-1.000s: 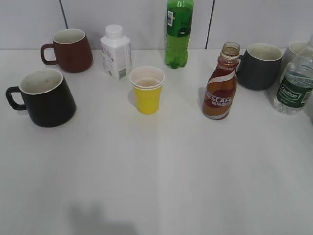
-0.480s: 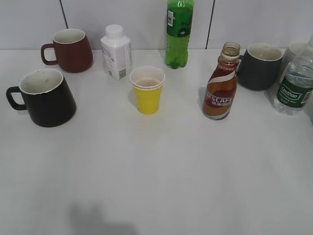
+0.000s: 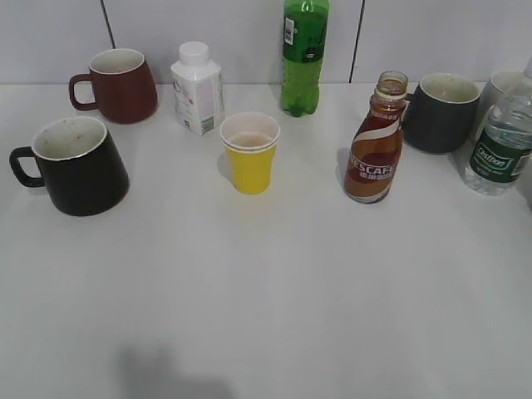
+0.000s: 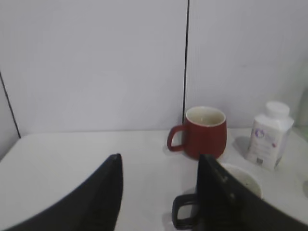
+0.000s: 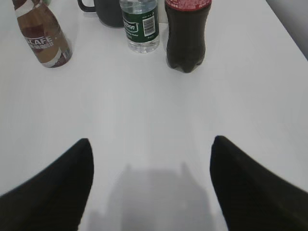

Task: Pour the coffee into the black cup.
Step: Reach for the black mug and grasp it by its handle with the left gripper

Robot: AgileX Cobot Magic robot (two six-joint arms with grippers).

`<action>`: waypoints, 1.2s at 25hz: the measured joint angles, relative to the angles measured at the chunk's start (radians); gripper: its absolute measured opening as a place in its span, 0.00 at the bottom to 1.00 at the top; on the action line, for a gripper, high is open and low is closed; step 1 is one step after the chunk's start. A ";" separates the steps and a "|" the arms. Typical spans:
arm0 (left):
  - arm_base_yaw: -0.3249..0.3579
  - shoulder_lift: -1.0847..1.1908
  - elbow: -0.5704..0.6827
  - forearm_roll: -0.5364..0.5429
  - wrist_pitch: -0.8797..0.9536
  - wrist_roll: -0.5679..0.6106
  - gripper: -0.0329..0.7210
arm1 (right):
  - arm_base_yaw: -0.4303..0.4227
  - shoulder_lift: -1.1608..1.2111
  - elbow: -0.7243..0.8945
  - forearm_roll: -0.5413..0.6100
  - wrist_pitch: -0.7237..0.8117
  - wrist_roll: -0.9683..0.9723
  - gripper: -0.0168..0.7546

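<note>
- The white table fills the exterior view and carries everything; a pale panelled wall stands behind it.
- The green soda bottle stands upright at the back centre, its top cut off by the picture's edge.
- The coffee bottle stands upright right of centre, cap off, with dark brown liquid inside; nothing touches it. In the right wrist view it shows at the top left corner.
- The black cup sits at the left edge, upright, handle pointing left, pale inside. It is well apart from the coffee bottle, with the yellow cup between them.
- The dark grey mug stands just behind and right of the coffee bottle.
- The maroon mug stands at the back left, behind the black cup.
- The water bottle stands at the right edge; the right wrist view shows a dark cola bottle just beside it.
- The white bottle stands between the maroon mug and the green bottle.
- The yellow cup stands near the centre, upright.
- The left gripper is short of the black cup, pointing nearly level towards it, jaws partly apart, holding nothing.
- The right gripper hovers over bare table, jaws spread wide, empty.
</note>
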 joint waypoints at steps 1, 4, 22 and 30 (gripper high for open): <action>0.000 0.027 0.025 0.006 -0.038 0.000 0.56 | 0.000 0.000 0.000 0.000 0.000 0.000 0.78; -0.003 0.105 0.072 0.001 -0.118 0.000 0.56 | 0.000 0.000 0.000 0.000 0.000 0.000 0.78; -0.039 0.566 0.080 -0.105 -0.444 0.000 0.56 | 0.000 0.000 0.000 0.000 0.000 0.000 0.78; -0.039 0.749 0.080 -0.110 -0.553 0.000 0.55 | 0.000 0.000 0.000 0.001 0.000 -0.001 0.78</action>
